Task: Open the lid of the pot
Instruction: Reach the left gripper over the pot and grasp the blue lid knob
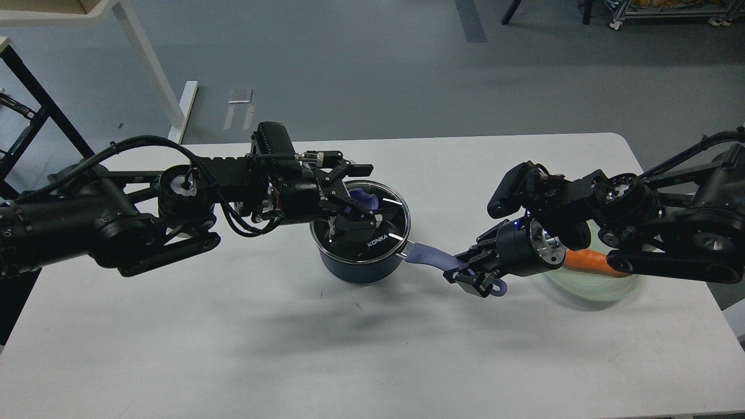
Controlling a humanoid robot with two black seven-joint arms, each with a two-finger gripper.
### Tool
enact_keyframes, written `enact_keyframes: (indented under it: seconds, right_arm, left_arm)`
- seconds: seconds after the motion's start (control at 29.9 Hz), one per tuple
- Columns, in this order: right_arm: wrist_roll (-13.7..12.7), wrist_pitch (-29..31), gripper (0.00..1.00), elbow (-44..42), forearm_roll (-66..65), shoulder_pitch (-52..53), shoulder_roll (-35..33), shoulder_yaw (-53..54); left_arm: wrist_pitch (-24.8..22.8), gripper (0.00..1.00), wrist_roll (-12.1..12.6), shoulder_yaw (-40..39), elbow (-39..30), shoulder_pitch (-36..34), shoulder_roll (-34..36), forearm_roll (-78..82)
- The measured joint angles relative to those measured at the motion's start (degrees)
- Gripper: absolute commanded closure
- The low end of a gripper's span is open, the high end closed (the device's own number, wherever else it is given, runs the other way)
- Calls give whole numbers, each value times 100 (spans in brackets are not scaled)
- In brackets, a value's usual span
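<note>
Two arms reach in over tabletop (244,326): left end effector (355,195) spread around knob of lid (372,224) on centre pot (364,265), right end effector (474,278) clamped on pot handle (433,257).

Left arm (116,221) reaching in level from the left — left gripper (365,195) at its far end, fingers spread wide. Right arm (663,227) angled in from the right, right gripper (474,278) low, fingers pinched together.

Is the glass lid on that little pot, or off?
On: the lid sits level inside the saucepan rim, the left pincer straddling its purple knob.
</note>
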Motion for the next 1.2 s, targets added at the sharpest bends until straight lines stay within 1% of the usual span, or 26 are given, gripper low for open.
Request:
enact_keyframes:
  seconds: [0.2, 0.64, 0.84, 0.97, 1.0, 1.2]
  right_arm:
    - [0, 1, 78, 0, -2, -8, 9, -1]
    - [2, 2, 78, -24, -16, -34, 27, -2]
    - [7, 8, 77, -29, -19, -55, 33, -1]
    - [7, 8, 77, -35, -20, -60, 35, -1]
    - [7, 8, 77, -37, -20, -61, 36, -1]
    - [9, 8, 77, -43, -21, -65, 36, -2]
  left_arm:
    - [-22, 7, 3, 216, 463, 13, -126, -60]
    - [-28, 8, -47, 284, 516, 157, -136, -82]
    - [-25, 27, -47, 339, 538, 254, -190, -81]
    - [-6, 45, -44, 361, 543, 273, -215, -75]
    - [-2, 48, -43, 362, 543, 273, -218, -73]
    - [22, 58, -43, 345, 544, 244, -235, -72]
